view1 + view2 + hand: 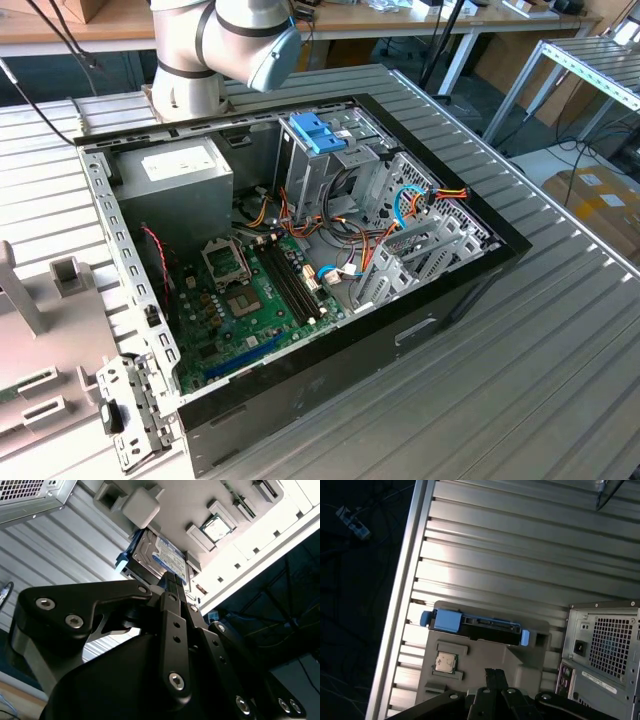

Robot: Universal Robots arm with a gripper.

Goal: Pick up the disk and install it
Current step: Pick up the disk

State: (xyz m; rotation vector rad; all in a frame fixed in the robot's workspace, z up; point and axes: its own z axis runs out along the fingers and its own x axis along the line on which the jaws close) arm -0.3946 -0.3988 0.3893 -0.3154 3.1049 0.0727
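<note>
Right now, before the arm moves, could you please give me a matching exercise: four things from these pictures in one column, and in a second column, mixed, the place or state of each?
Column one
1. disk
2. power-supply box
3. circuit board
4. processor chip

Column two
A. lying flat in a recess of the grey holder
B. green, on the floor of the open computer case
C. standing on edge in the grey holder, with blue rails at its ends
D. grey with a white sticker, in a corner of the computer case

Pairs: 1-C, 2-D, 3-B, 4-A
</note>
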